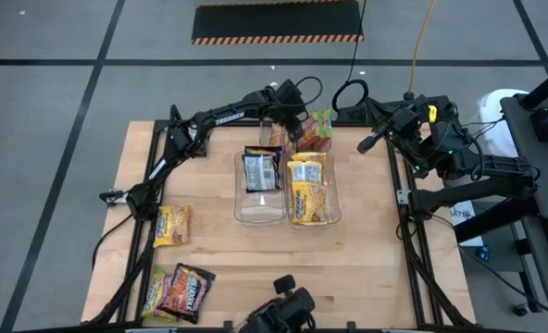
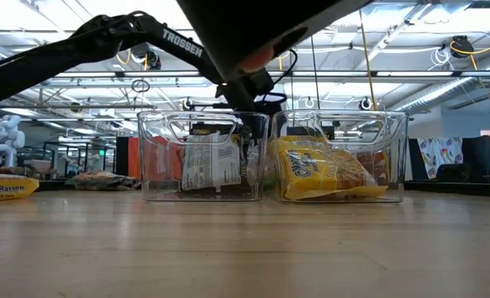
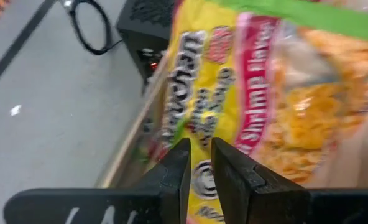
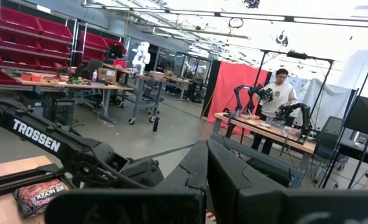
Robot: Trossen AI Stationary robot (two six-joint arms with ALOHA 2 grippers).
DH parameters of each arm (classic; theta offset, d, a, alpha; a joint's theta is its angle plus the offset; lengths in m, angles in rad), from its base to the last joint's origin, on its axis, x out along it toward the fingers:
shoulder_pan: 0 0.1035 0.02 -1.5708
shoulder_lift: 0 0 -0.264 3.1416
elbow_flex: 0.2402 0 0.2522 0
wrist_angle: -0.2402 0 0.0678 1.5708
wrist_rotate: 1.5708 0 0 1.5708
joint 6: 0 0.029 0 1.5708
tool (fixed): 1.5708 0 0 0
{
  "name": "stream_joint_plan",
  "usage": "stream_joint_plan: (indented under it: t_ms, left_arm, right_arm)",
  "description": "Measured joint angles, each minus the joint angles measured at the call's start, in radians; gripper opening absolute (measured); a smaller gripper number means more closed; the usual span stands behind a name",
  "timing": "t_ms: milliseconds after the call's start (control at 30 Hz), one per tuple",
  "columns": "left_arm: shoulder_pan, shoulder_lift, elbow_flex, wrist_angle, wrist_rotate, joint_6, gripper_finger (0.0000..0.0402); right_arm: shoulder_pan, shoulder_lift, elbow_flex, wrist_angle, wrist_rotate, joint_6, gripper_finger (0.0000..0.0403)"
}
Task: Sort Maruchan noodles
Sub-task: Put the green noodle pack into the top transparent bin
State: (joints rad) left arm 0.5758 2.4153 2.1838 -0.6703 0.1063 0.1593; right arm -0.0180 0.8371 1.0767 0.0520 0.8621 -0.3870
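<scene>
The Maruchan noodles are flat packets. A pink, green and yellow one [image 1: 318, 129] sits at the table's far edge behind two clear bins, with my left gripper [image 1: 291, 122] part open at it. One bin [image 1: 242, 208] holds a dark packet [image 1: 260, 171], the other [image 1: 334, 215] yellow packets [image 1: 306, 190]. Loose packets lie flat at the left: a yellow one [image 1: 172, 225], and a dark one [image 1: 186, 289] beside a yellow-green one [image 1: 155, 291]. My right gripper [image 1: 365, 144] hangs shut and bare above the table's far right corner. My left gripper is at the yellow printed end of the pink, green and yellow packet [image 3: 201, 146], its two fingertips [image 3: 174, 174] still parted. The fingers slant down from the table's left toward its far edge. Whether the packet's other end rests on the table, I cannot tell.
The two bins stand side by side at the table's middle, just near of the left gripper. Bare wood [image 1: 367, 268] lies to the near right. The table's far edge [image 3: 131, 140] and a black cable loop [image 1: 350, 94] are close behind the pink, green and yellow packet.
</scene>
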Motion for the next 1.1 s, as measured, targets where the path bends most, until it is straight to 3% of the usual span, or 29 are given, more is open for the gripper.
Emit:
stream_joint_plan:
  t_ms: [500, 1100]
  left_arm:
    - [0.018, 0.034, -0.001, 0.033, 0.024, -0.031, 0.0069]
    - [0.046, 0.031, 0.001, -0.077, 0.047, -0.088, 0.0062]
  right_arm:
    - [0.0, -0.007, 0.0, 0.0, 0.0, 0.0, 0.0]
    - [0.0, -0.016, 0.0, 0.003, 0.0, 0.0, 0.0]
